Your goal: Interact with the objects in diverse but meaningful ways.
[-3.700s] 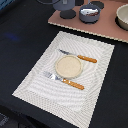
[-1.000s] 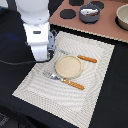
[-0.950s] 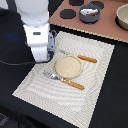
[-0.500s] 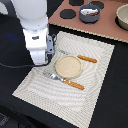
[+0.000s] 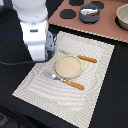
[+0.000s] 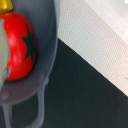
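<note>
looking for the gripper: its fingers show in neither view, so i cannot tell whether they are spread or pressed together; only the white arm shows, hanging over the near corner of the placemat at the exterior view's left
hidden: the arm's body covers whatever sits right under it in the exterior view, so the pot with the tomato cannot be found there
cut off: in the wrist view the grey pot shows only one curved wall and one loop handle; a yellow piece, maybe the cheese wedge, peeks in at the corner, too little to be sure
hard to make out: a pale shape beside the tomato inside the pot, too blurred to name
red tomato: lies inside the grey pot, close under the wrist camera, green star mark facing the pot wall
pot's place: on the dark table, across the edge of the striped placemat, partly over it
around: round tan plate in the middle of the placemat, away from the arm; fork and knife with orange handles on either side of it
farther off: brown toy stove top beyond the placemat, carrying a second small grey pot, well apart from the arm
</note>
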